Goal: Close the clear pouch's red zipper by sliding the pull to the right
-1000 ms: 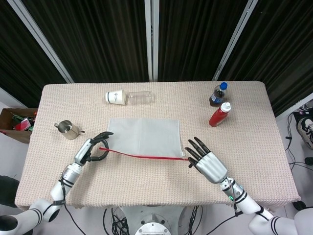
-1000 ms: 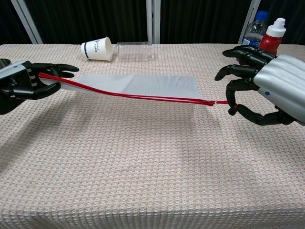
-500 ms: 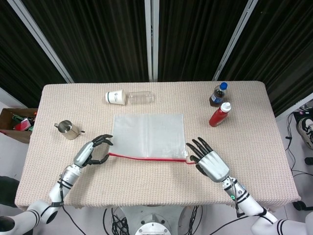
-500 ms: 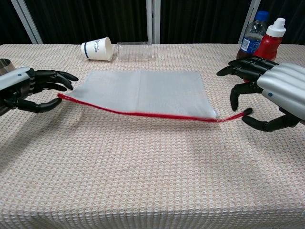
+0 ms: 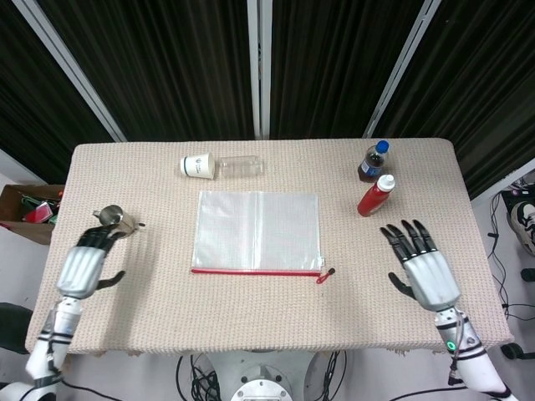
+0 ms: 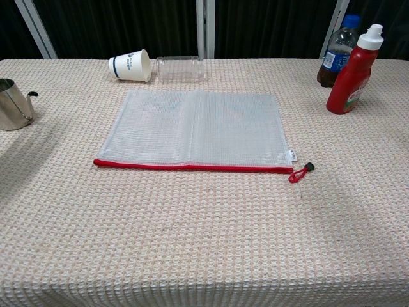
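Observation:
The clear pouch lies flat in the middle of the table. Its red zipper runs along the near edge, and the pull sits at the right end with its red loop trailing off the corner. My left hand hovers open near the left table edge, well apart from the pouch. My right hand hovers open to the right of the pouch, fingers spread, holding nothing. Neither hand shows in the chest view.
A paper cup and a clear tumbler lie on their sides behind the pouch. A small metal pitcher stands at the left. A red sauce bottle and a cola bottle stand at the back right. A box sits off the table's left.
Both hands have let go of the pouch and drawn outward to the table's sides. The pouch has settled flat with the pull at the right end.

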`<state>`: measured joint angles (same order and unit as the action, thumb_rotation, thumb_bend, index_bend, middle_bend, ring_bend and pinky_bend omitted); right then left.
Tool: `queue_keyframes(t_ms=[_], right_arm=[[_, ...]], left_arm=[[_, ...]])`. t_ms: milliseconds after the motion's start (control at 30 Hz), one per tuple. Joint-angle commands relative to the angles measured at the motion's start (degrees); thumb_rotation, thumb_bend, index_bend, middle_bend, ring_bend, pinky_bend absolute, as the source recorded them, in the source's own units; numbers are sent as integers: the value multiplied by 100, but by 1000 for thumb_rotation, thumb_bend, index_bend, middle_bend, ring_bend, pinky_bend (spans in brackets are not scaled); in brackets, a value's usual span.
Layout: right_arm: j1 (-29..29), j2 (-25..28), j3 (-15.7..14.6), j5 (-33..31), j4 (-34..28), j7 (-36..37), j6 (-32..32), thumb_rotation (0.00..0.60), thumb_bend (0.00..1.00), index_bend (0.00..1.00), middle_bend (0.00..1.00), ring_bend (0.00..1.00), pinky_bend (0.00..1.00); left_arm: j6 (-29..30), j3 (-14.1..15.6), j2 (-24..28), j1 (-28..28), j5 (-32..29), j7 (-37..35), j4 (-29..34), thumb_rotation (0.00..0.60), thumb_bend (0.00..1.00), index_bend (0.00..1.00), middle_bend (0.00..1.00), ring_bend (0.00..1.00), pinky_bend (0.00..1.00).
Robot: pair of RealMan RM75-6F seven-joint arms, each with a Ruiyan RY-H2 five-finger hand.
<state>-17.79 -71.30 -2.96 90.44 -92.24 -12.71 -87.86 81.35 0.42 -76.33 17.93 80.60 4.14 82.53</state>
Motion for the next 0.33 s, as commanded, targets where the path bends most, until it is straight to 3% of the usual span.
queue_keyframes(t_ms=[33, 133, 333], right_arm=[[515, 431, -105, -273, -235, 399, -328, 600, 176, 0, 79, 0, 45], [768, 644, -202, -383, -252, 777, -370, 600, 176, 0, 36, 0, 0], [1028, 688, -197, -369, -22, 1193, -420, 600, 176, 0, 22, 0, 0]], left_arm=[[596, -4, 416, -626, -299, 138, 371, 600, 165, 206, 118, 120, 155], [873, 52, 461, -913, -273, 51, 425, 600, 161, 206, 118, 120, 155], [1187, 189, 434, -1267, -19, 11, 574, 600, 160, 206, 118, 120, 154]])
